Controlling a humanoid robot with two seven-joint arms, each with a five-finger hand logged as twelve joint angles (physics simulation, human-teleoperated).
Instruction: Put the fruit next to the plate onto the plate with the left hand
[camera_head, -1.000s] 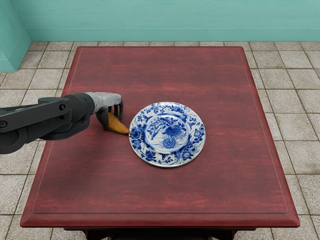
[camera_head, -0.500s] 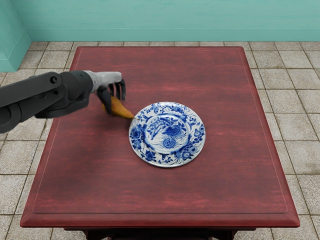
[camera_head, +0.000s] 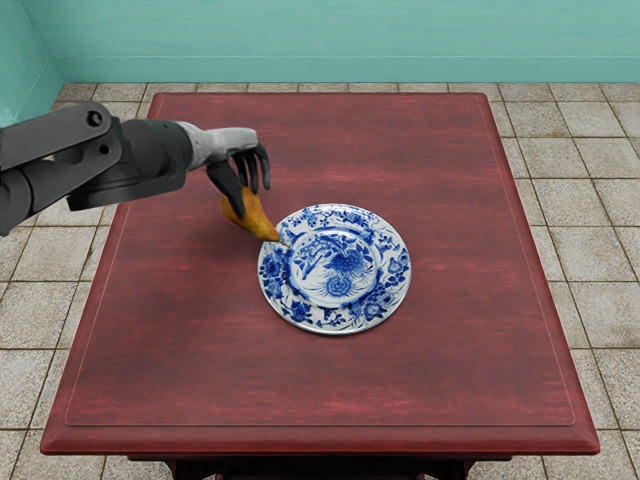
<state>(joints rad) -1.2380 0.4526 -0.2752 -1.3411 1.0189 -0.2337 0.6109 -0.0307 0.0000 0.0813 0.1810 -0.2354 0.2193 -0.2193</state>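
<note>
The left robot hand (camera_head: 238, 165) has its dark fingers curled around the upper end of the orange-yellow, tapered fruit (camera_head: 253, 216) and appears to hold it clear of the dark red wooden desk (camera_head: 420, 150). A second ago the fruit lay on the desk just left of the round blue-and-white patterned porcelain plate (camera_head: 335, 270), with the hand closed over it. Since then hand and fruit have risen and swung toward the plate, so the fruit's lower tip now hangs at the plate's upper-left rim. The lift looks done and the carry is under way. The fruit is not yet over the plate's middle, and nothing rests on the plate.
</note>
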